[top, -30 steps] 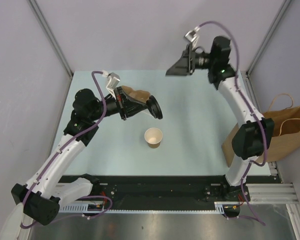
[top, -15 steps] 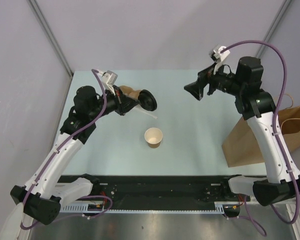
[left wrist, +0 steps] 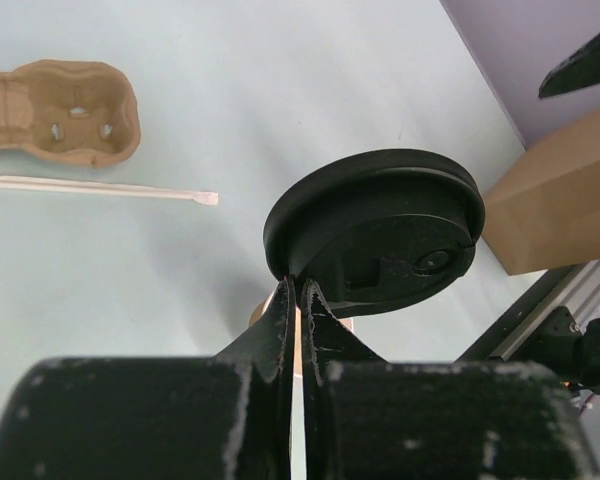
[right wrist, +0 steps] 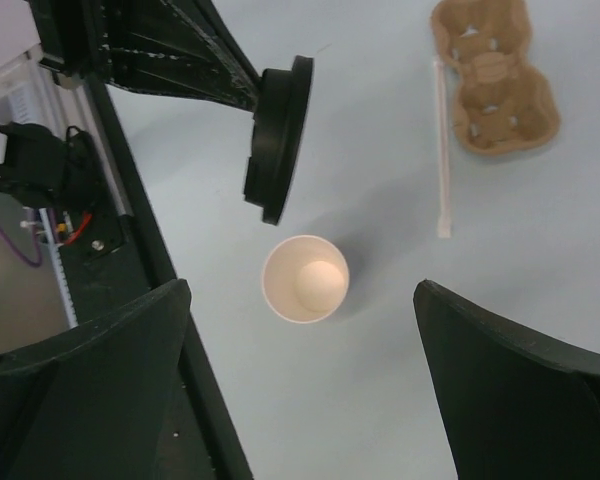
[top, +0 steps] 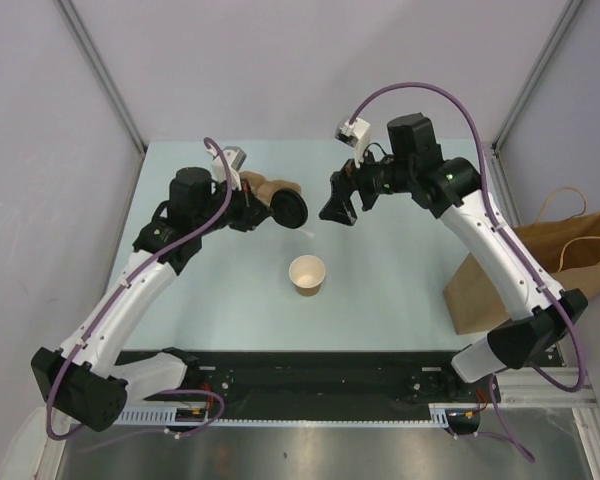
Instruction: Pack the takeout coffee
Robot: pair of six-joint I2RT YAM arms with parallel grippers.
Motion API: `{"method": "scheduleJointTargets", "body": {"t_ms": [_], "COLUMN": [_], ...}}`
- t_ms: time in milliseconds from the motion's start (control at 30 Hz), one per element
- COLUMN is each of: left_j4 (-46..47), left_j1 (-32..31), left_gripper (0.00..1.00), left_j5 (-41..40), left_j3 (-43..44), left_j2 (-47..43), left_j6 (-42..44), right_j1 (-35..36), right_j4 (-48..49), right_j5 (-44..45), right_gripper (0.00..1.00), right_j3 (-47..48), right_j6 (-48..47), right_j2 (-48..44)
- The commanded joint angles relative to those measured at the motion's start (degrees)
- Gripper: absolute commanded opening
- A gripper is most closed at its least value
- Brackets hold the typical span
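The cup (top: 307, 274) is standing upright near the middle of the table (top: 400, 290), open at the top and showing its pale inside. Its black lid (top: 287, 210) is not sitting on it: the left claw (top: 270, 212) is pinching the lid by its rim, fingers pressed tight together on the edge, and is holding it in the air. The lid is hanging tilted almost on edge. From above it is sitting behind the cup and a little to the left, apart from it. In the left wrist view a sliver of the cup is peeking out from under the lid and the fingers.

The right claw (top: 338, 203) is hovering above the table behind the cup and just to the right of the lid, its fingers spread wide and gripping nothing. Its own camera is looking down on the open cup, which is showing between the two fingers, with the lid edge-on just past it.

A brown pulp carrier (right wrist: 495, 80) with two hollows is lying on the table behind the left claw, and a white straw (right wrist: 443, 150) is lying beside it. A large brown paper bag (top: 540, 270) is standing at the right side of the table, well apart from the cup
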Motion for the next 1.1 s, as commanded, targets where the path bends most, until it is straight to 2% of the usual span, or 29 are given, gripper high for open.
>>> {"method": "scheduleJointTargets", "body": {"t_ms": [0,167,333,533,733,767,833,867,900,933,967,1033,1067], "left_j4": [-1.0,-1.2,-1.5,-1.5,-2.1,-2.0,-1.9,-1.6,-1.7,-1.9,-1.8,-1.8,-1.4], "left_j1": [-1.5,-3.7,-5.1,-6.5,-6.9,-6.9,-6.9,-6.9,-6.7,-6.5,-5.1,-2.4,0.5], "left_gripper": [0.0,0.0,0.0,0.0,0.0,0.0,0.0,0.0,0.0,0.02,0.17,0.32,0.44], "left_j5": [-3.5,-5.4,-7.3,-7.8,-7.9,-7.8,-7.1,-6.6,-5.5,-4.8,-3.0,3.1,5.0], "left_j3": [3.0,3.1,3.3,4.0,4.1,4.3,4.2,4.1,4.3,4.4,4.3,4.2,4.0], "left_j2": [-0.3,0.2,0.5,1.1,1.3,1.3,1.1,1.1,0.9,0.4,0.2,-0.5,-0.7], "left_j6": [1.5,1.6,1.2,1.7,2.1,2.0,2.1,2.2,2.6,2.7,2.7,1.6,-0.2], "right_j1": [0.8,2.5,4.8,7.1,7.1,7.1,6.7,6.4,5.3,4.7,4.0,1.4,0.6], "right_j4": [1.7,4.9,6.7,6.9,8.3,8.6,9.3,9.7,10.7,11.1,11.5,13.6,16.0], "right_j5": [-8.5,-7.8,-5.8,1.0,2.5,1.3,-0.3,-2.5,-3.7,-5.1,-7.6,-10.8,-14.1], "right_gripper": [1.0,0.95,0.89,0.77,0.5,0.42,0.34,0.26,0.21,0.18,0.12,0.07,0.04], "right_j3": [3.3,2.8,3.2,2.3,2.5,2.2,1.9,1.5,1.2,0.9,0.7,-0.6,-1.4], "right_j6": [5.6,12.7,13.7,12.2,13.6,13.7,14.8,15.6,16.4,18.0,18.9,21.3,23.9], "right_j2": [2.3,5.2,7.1,8.8,10.1,10.1,10.0,9.9,9.9,9.8,9.8,9.4,9.1]}}
